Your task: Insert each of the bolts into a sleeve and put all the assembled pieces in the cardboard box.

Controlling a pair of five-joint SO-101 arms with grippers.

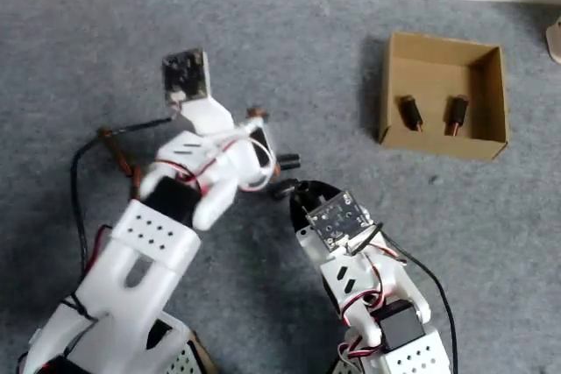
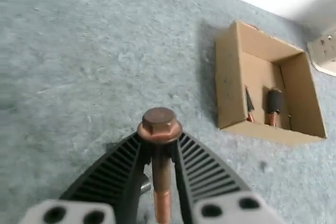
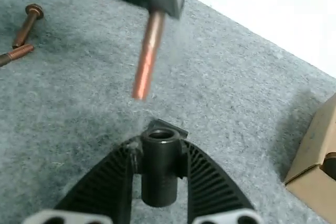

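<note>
My left gripper (image 2: 159, 141) is shut on a copper bolt (image 2: 159, 129) just below its hex head, with the shaft running back between the fingers. My right gripper (image 3: 159, 148) is shut on a black sleeve (image 3: 158, 169) with its open end facing up, its hole in view of the camera. The bolt's shaft (image 3: 147, 56) hangs tilted a short way above that opening, not inside it. In the high view the left gripper (image 1: 263, 142) and right gripper (image 1: 298, 192) meet near the middle of the mat. The cardboard box (image 1: 438, 142) at the right holds two assembled pieces (image 1: 411, 113) (image 1: 456, 116).
Two loose copper bolts (image 3: 26, 22) (image 3: 16, 55) lie on the grey mat beyond the left arm, seen also as loose bolts (image 1: 118, 151) at the left. The box (image 2: 228, 82) stands open-topped near the mat's far edge, with bare mat between it and the grippers.
</note>
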